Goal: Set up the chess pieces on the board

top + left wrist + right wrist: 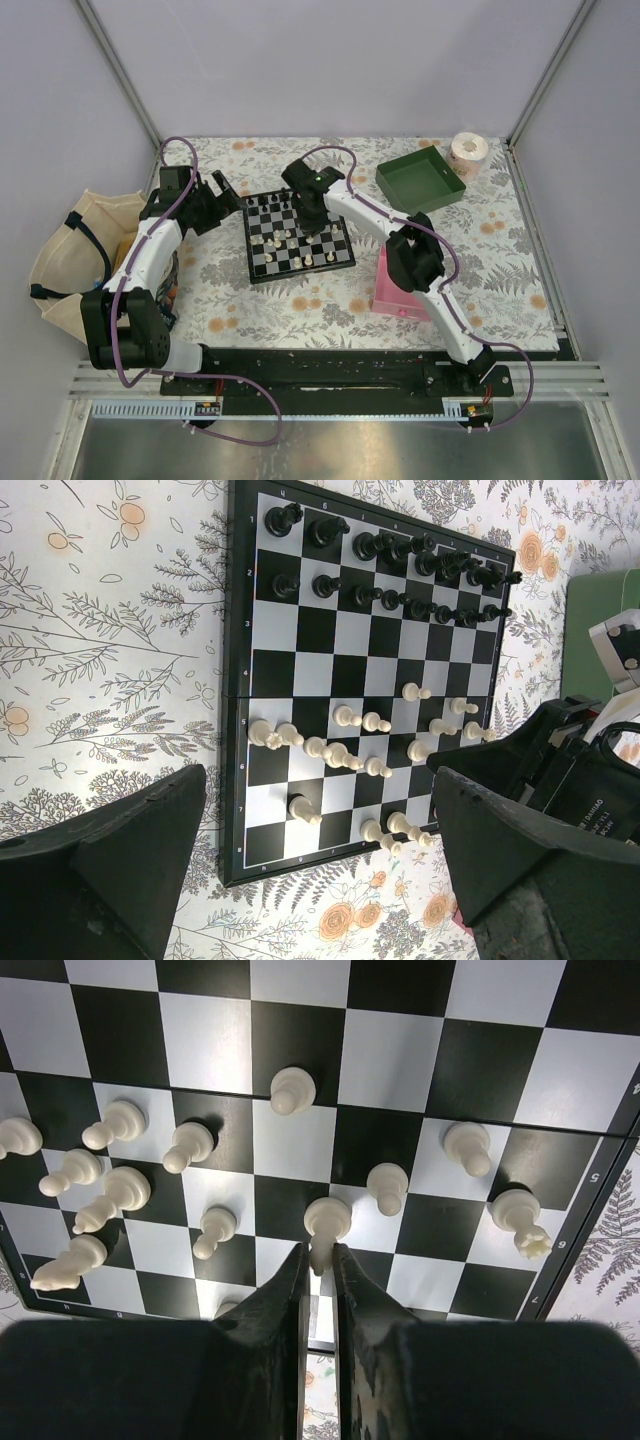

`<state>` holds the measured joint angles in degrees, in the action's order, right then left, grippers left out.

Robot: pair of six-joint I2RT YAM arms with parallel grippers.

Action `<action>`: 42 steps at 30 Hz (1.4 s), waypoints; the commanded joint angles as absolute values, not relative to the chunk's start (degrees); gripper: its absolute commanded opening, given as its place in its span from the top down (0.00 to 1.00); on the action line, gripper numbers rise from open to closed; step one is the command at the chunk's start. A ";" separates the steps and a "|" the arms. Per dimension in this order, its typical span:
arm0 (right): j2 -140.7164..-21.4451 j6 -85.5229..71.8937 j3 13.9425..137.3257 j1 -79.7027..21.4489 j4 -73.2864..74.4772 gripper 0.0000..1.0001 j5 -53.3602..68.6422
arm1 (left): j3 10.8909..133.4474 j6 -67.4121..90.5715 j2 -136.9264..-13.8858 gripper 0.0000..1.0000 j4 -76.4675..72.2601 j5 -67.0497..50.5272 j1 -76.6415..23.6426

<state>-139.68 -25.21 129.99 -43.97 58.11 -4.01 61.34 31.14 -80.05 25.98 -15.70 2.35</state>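
As right claw [318,1251] nips piece [327,1218] — left claw [318,776] gapes.

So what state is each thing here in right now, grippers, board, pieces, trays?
Left black two-finger gripper: open, holding nothing.
Right black two-finger gripper: shut on one cream-white chess piece.
Small black-and-white chequered board: lying flat.
Tiny black chess pieces: upright in two rows along one edge.
Other cream-white pieces: scattered over the opposite half.
Green square tray: empty.
Pink square tray: partly hidden under the right arm.
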 commanded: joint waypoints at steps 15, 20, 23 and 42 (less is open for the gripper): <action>-116.54 -26.45 104.59 -45.61 49.04 0.90 -4.13 | 61.17 31.11 -79.10 0.01 23.55 -16.96 2.72; -118.56 -26.37 104.68 -46.49 48.95 0.89 -2.64 | 61.26 31.20 -79.01 0.01 23.55 -16.96 2.72; -119.79 -26.19 105.12 -46.58 49.31 0.89 -2.72 | 61.17 31.11 -79.19 0.01 23.56 -17.14 2.64; -123.22 -26.01 105.12 -46.93 48.96 0.87 -1.67 | 61.43 31.11 -79.89 0.01 23.56 -17.14 2.72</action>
<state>-122.87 -25.80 104.55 -46.35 50.15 -2.26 61.34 31.14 -80.05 25.98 -16.10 2.35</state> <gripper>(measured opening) 0.180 0.988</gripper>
